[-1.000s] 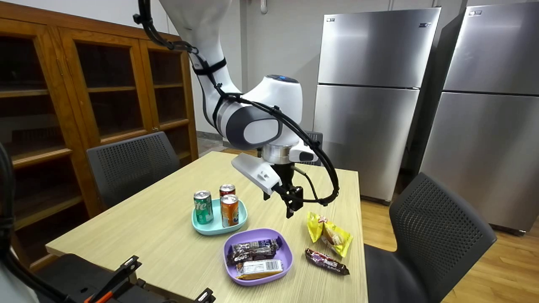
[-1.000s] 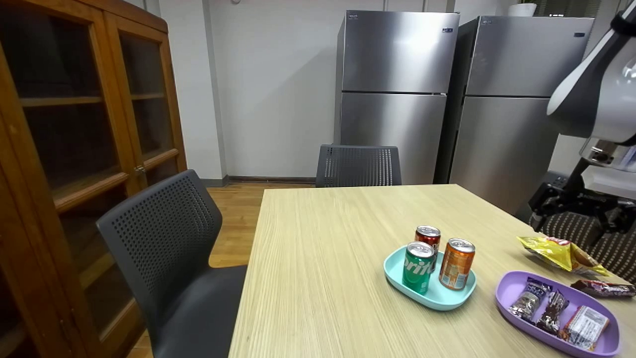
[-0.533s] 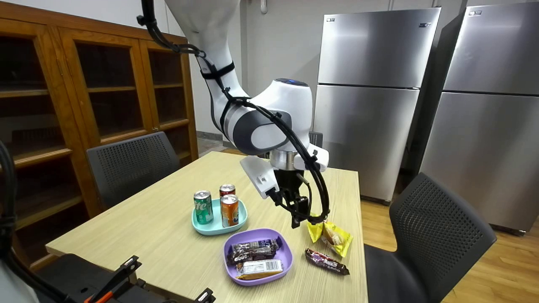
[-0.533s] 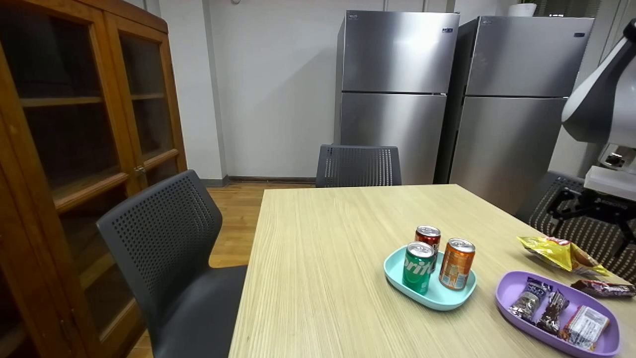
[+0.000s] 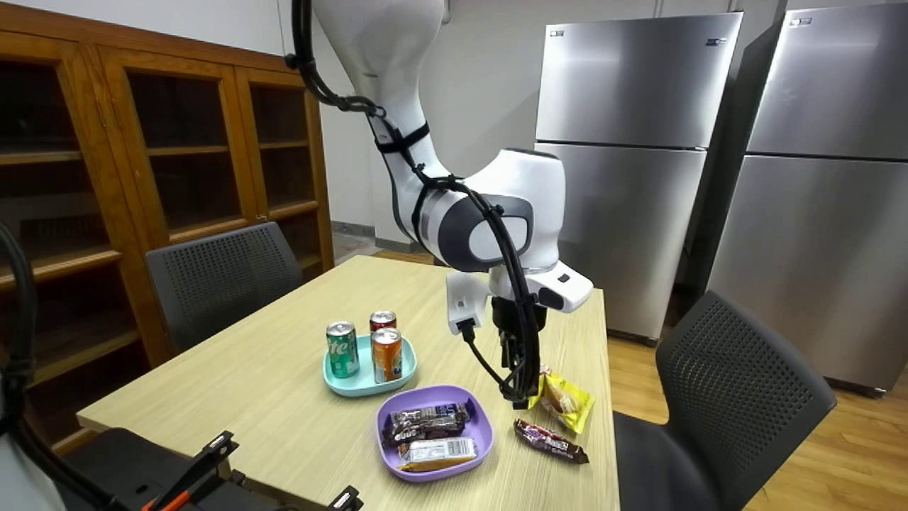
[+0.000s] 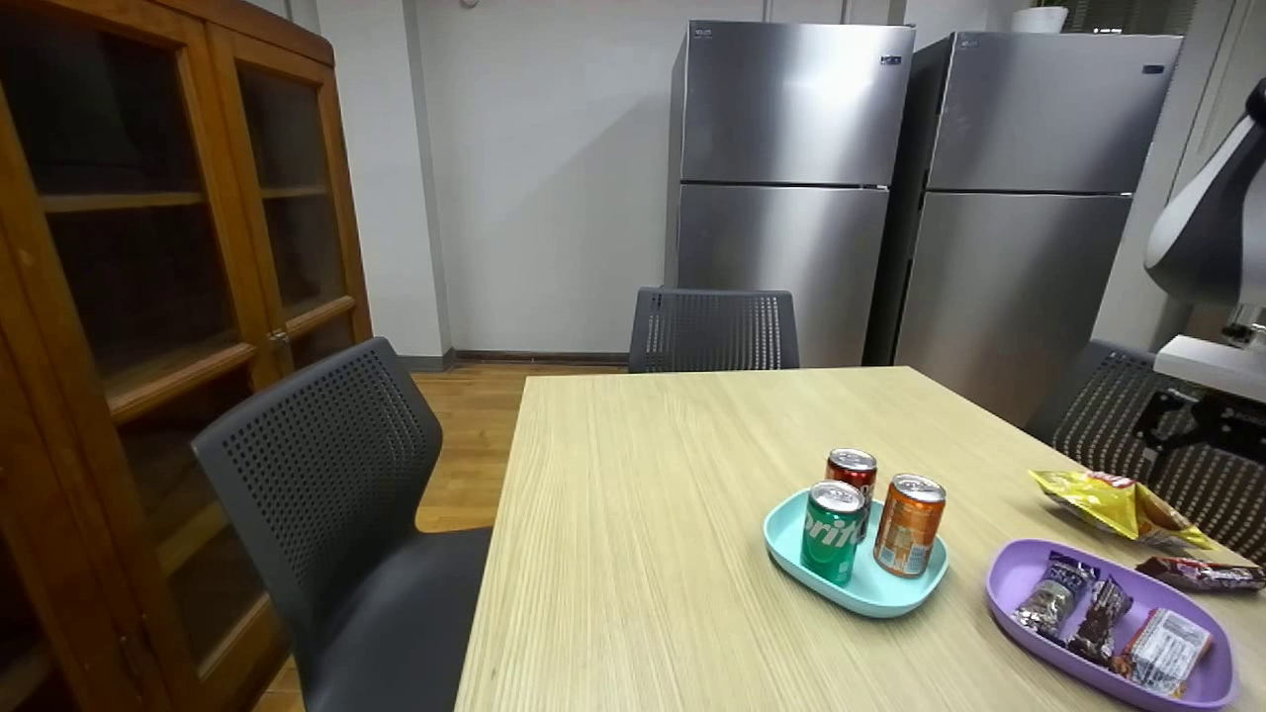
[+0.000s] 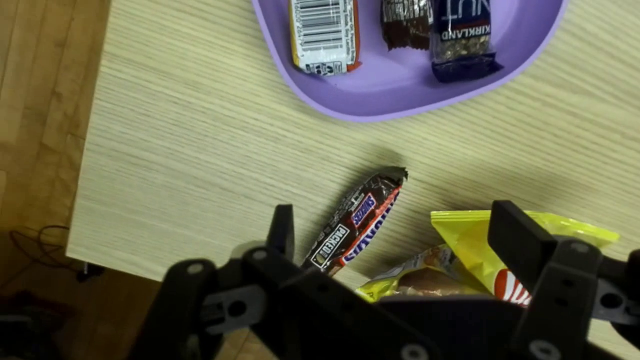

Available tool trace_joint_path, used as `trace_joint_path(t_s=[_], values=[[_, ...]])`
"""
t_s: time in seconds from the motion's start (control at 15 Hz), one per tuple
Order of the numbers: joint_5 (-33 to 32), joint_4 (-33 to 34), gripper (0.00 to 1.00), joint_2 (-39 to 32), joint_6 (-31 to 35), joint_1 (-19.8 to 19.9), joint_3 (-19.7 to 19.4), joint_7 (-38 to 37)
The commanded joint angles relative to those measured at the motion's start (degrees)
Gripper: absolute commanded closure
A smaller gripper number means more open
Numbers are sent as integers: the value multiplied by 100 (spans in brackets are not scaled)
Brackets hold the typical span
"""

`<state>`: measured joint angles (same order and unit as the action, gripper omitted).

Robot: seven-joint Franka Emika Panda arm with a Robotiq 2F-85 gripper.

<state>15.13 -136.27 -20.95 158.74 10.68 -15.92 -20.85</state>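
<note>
My gripper (image 7: pixel 393 215) stands open, with nothing held between its fingers, above the table in the wrist view. Below and between the jaws lies a dark brown Snickers bar (image 7: pixel 352 222), slanted, its near end hidden by the left finger's linkage. A yellow crinkled snack bag (image 7: pixel 465 227) rests beside the bar, partly covered by the right fingertip (image 7: pixel 517 240). In an exterior view the gripper (image 5: pixel 521 404) hangs just over the bag and close to the bar (image 5: pixel 550 441); cables hide most of its fingers there.
A purple tray (image 7: pixel 370 114) with several wrapped bars lies beside the Snickers bar. Behind it, a teal tray (image 5: pixel 355 389) carries a green can (image 5: pixel 342 349), an orange can (image 5: pixel 387 355) and a red can (image 6: pixel 853 470). Dark chairs (image 5: pixel 723 397) flank the table edge.
In an exterior view the arm has moved right and lower, and the gripper has turned as it came over the snack bag and Snickers bar. The jaws stay open; the objects have not moved.
</note>
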Motion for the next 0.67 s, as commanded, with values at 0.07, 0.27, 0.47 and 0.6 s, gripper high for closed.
trace_joint_path(t_s=[0.07,0.27,0.47,0.6], values=[[-125,960,0,-583,-875,-113,-280,-880],[-63,1399,0,-916,-1102,-76,-300,-1171],[-22,1616,0,-1197,-927,-84,-308,-1379],[38,1755,0,-1366,-879,-39,-279,-1472]])
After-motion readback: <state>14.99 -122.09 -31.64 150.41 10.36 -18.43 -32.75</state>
